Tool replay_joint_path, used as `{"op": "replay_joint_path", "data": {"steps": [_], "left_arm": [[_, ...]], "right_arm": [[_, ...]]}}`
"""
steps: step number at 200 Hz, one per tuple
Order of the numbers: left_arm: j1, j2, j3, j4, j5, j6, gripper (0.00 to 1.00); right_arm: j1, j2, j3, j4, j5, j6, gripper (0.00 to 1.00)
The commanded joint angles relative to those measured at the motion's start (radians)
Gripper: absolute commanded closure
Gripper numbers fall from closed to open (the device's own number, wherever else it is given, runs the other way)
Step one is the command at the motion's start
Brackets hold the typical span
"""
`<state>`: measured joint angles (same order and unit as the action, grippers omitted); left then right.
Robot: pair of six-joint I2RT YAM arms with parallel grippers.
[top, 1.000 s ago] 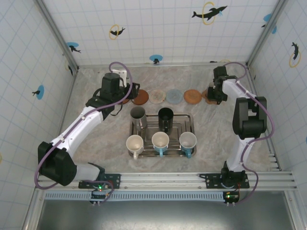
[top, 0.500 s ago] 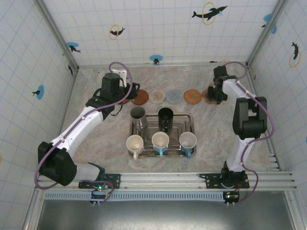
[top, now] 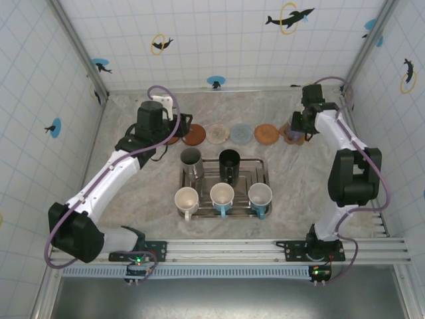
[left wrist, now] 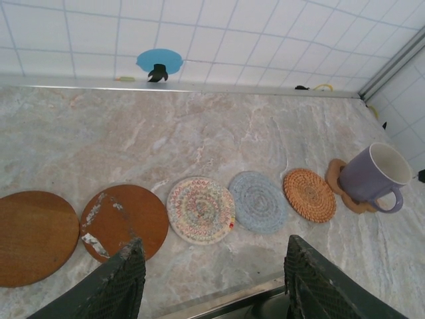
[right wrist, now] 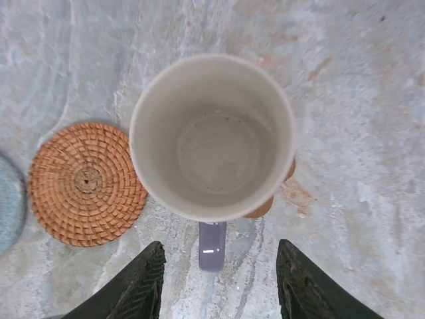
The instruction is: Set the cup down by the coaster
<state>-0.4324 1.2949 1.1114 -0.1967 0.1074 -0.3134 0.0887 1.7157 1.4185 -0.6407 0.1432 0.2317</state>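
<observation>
Nearest the arm bases, a metal tray (top: 260,166) carries three white mugs (top: 222,195) in its front row. A steel cup (top: 191,159) and a black cup (top: 230,161) stand behind them.

Beyond the tray, a row of coasters lies on the marble-patterned table. From the left these are a plain wooden disc (left wrist: 33,237), a scuffed wooden disc (left wrist: 125,219), a multicoloured woven coaster (left wrist: 200,210), a blue-grey woven coaster (left wrist: 257,201) and a wicker coaster (left wrist: 309,195).

The left gripper (left wrist: 216,282) hangs over the left end of this row. Its jaws stand well apart and there is nothing between them.

At the right end, the purple mug (right wrist: 212,136) stands upright, mouth up, on a brown coaster (right wrist: 265,206), just beside the wicker one. It covers most of that coaster.

The right gripper (right wrist: 222,282) is directly above the mug. Its fingers (right wrist: 136,286) are spread, and the mug's handle lies between them with clear space on both sides. It grips nothing.
</observation>
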Motion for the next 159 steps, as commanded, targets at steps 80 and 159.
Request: {"op": "replay_joint_path", "data": {"steps": [80,159], "left_arm": [[-0.009,-0.036,-0.057,-0.104,-0.089,-0.094,0.42],[-0.025,-0.13,-0.136,-0.309,-0.132,-0.131,0.42]], "right_arm": [[0.266,-0.29,-0.079,0.118,0.263,0.249,0.5],[0.385,-0.324,-0.263,0.33,0.193,0.379,0.55]]}}
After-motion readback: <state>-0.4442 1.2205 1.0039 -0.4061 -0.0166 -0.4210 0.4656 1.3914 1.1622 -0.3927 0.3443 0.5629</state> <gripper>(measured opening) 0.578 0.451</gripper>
